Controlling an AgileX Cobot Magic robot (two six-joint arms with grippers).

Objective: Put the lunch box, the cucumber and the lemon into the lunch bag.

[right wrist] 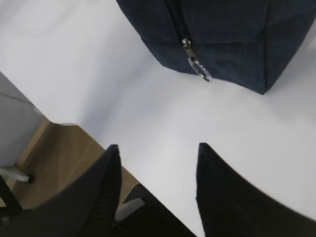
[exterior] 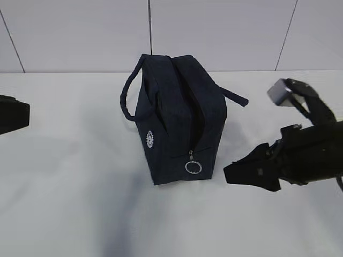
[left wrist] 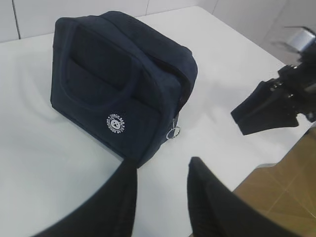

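in the exterior view, the dark navy boxy fabric lunch bag (exterior: 179, 120) is seen upright mid-table (exterior: 64, 203), its top zip parted; it is judged soft and light. in the left wrist view, the left tool (left wrist: 163, 170) is held apart, empty. in the right wrist view, the right tool (right wrist: 158, 153) is spread, empty; the silver ring pull (right wrist: 200, 69) is judged the best hold.
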